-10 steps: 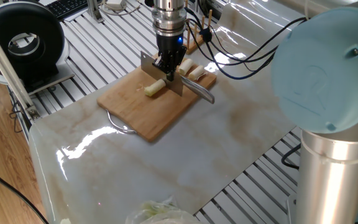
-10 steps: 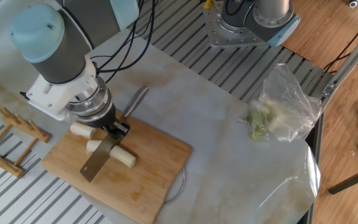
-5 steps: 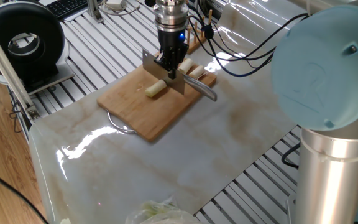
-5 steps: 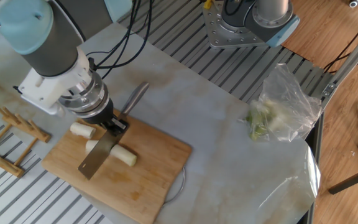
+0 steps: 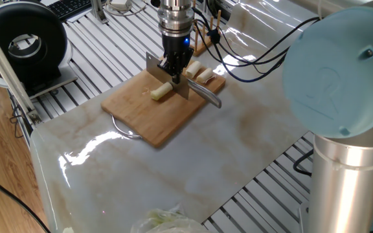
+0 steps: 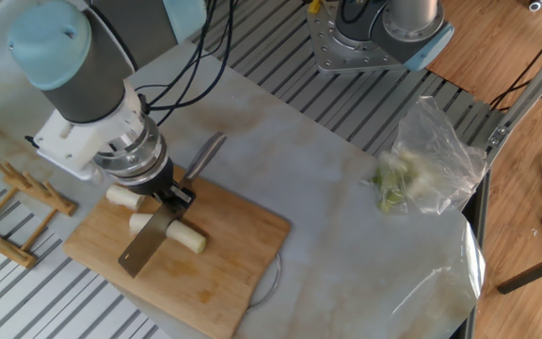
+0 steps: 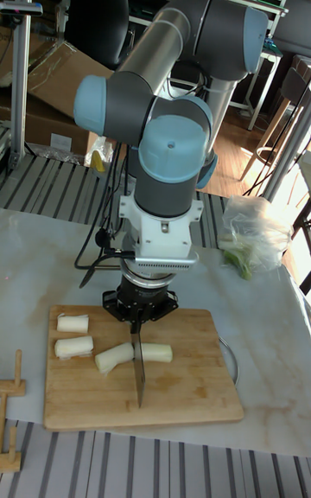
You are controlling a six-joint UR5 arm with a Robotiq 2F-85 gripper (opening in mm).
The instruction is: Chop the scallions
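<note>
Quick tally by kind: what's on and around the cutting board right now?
Scallion chunks on the cutting board: 4 ()
Knife, held in the gripper: 1
Cutting board: 1
Plastic bag of greens: 1
Wooden rack: 1
Total: 8

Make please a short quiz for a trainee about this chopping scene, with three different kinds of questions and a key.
1. True or false: the knife is held in the gripper.
2. How many scallion pieces lie on the cutting board? A) two B) four C) six
3. Fill in: the plastic bag with greens lies on the ____ tabletop, off the board.

Key: 1 true; 2 B; 3 marble.
</note>
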